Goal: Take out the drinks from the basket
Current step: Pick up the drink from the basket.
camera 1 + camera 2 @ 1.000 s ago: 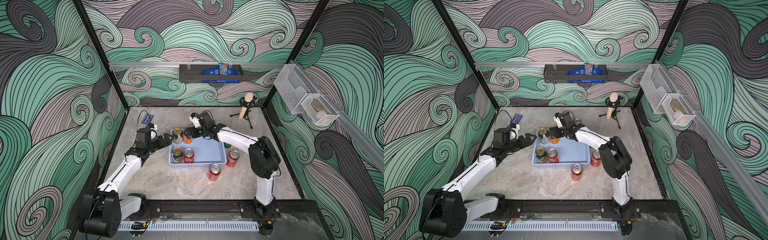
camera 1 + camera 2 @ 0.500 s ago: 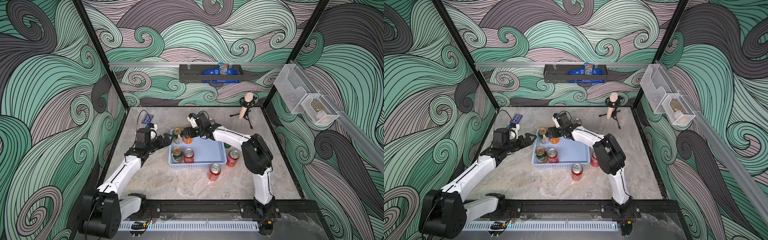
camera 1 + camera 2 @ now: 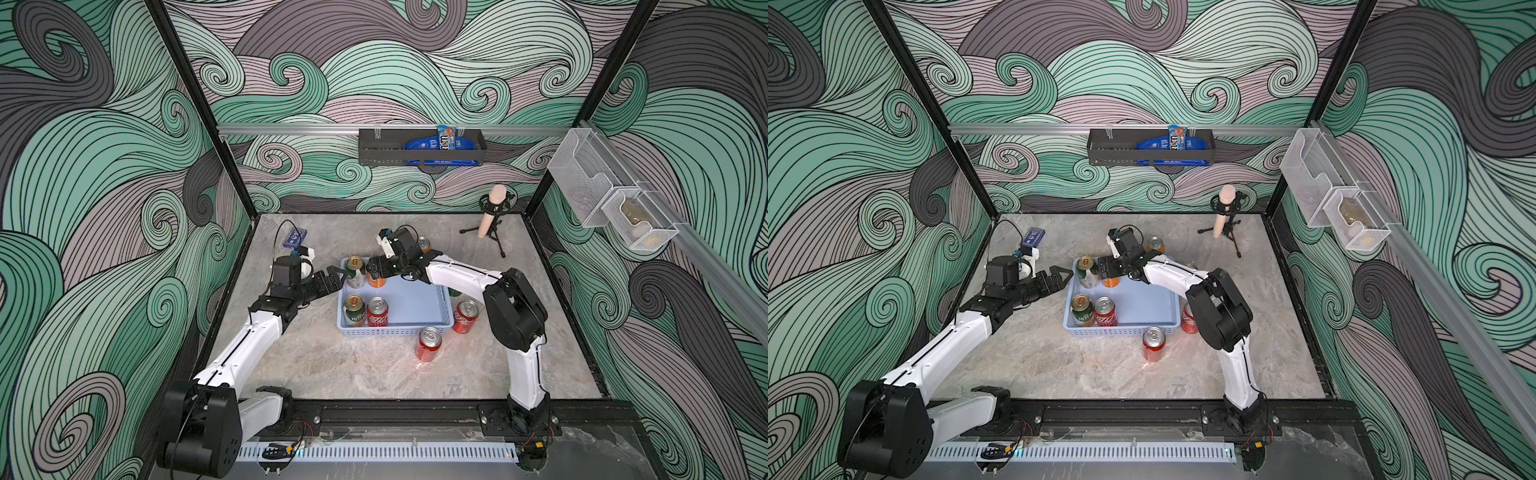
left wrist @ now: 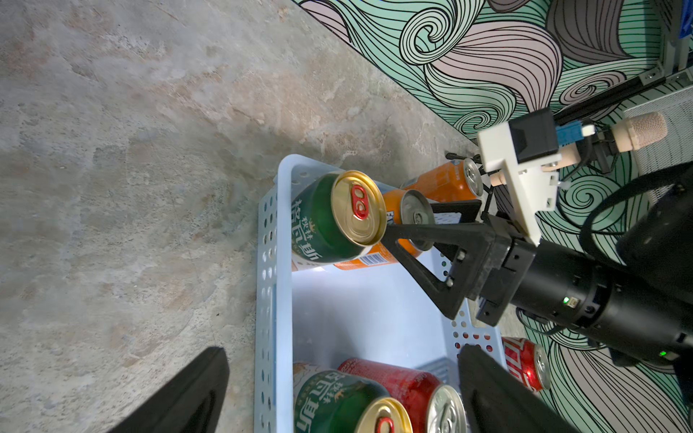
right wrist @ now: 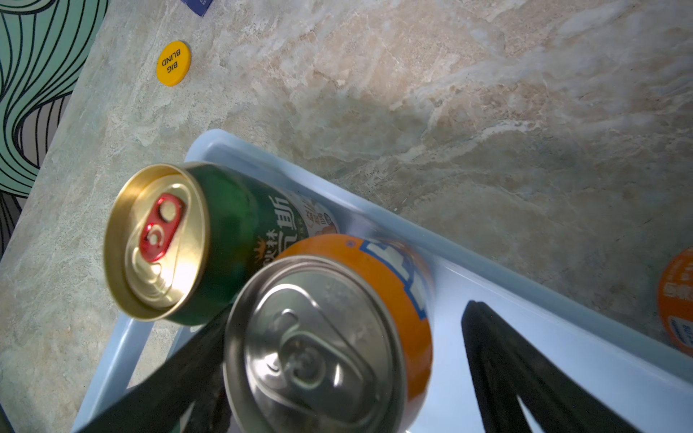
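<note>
Straddled by the spread, not-yet-pinching jaws of the right gripper [image 5: 347, 307], the orange aluminium can [image 5: 330, 337] at the far edge of the shallow light-blue plastic basket [image 3: 415, 297] is being grasped — closure and a straight lift are called for — while the left gripper [image 3: 337, 277] is held spread-jawed just beside its left edge.

The worktop [image 3: 353, 374] is a marbled grey-beige slab. Near its middle sits the light-blue basket [image 3: 395, 331]. Just in front of its near wall stands a red can [image 3: 428, 344]; a second red can [image 3: 465, 316] stands beside its right wall. An orange can [image 3: 424, 244] stands beyond the far wall. A microphone tripod [image 3: 494, 239] stands toward the far right corner, a small blue tag [image 3: 294, 238] lies toward the far left, and a yellow disc [image 5: 173, 63] marked BIG BLIND lies near it
</note>
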